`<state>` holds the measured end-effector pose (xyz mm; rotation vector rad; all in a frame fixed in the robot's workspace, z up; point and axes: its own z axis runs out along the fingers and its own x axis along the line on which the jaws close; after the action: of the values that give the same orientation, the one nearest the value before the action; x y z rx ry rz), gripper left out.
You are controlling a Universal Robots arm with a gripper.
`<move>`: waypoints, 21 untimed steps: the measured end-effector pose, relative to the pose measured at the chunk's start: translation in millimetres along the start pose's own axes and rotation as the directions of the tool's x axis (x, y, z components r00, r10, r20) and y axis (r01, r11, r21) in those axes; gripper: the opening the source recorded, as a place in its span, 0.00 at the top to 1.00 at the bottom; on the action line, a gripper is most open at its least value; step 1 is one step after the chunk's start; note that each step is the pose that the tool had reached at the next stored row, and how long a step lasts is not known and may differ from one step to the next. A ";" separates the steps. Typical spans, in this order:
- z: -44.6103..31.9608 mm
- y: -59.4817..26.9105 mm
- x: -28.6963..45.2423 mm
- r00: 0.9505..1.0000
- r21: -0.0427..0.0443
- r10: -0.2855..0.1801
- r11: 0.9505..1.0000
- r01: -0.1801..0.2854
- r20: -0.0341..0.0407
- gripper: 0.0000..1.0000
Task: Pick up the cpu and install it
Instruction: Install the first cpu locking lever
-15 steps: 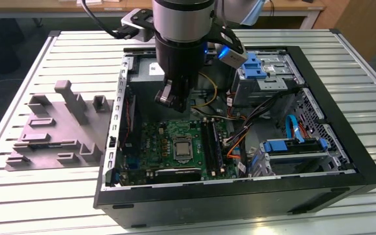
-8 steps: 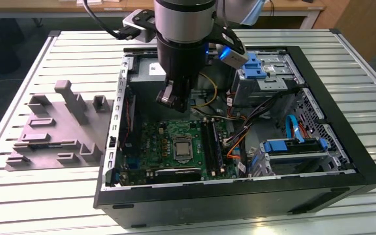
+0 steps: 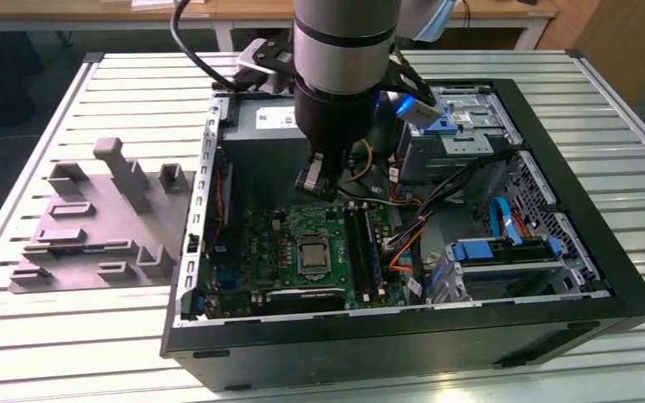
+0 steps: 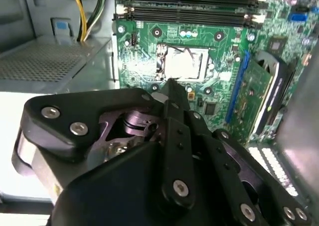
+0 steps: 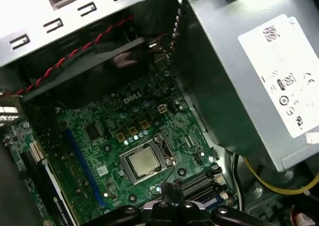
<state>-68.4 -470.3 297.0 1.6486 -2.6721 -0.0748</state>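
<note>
Item: cpu (image 5: 143, 161), silvery square, lying seated in the motherboard socket (image 5: 149, 159), frame showing around it; gripper (image 3: 313, 180) hanging above the board inside the computer case (image 3: 591, 252), apart from the chip, carrying nothing; fingers appearing drawn together; step judged: placement done, arm standing clear; socket latching wants checking.

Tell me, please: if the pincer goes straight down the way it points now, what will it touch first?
Most likely the green motherboard, at or beside the socket where the cpu sits. The pincer hangs above that area. Depth is unclear, so I cannot say whether it would touch the chip itself or the board next to it.
</note>
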 end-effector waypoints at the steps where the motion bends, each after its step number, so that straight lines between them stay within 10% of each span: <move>1: 1.0 0.0 0.0 1.000 0.000 -0.018 1.000 0.018 -0.001 0.89; 21: 22.6 -4.6 -1.3 0.997 0.001 -0.072 0.997 0.072 -0.006 0.89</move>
<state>-64.2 -470.3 274.2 1.7422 -2.6093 -0.0689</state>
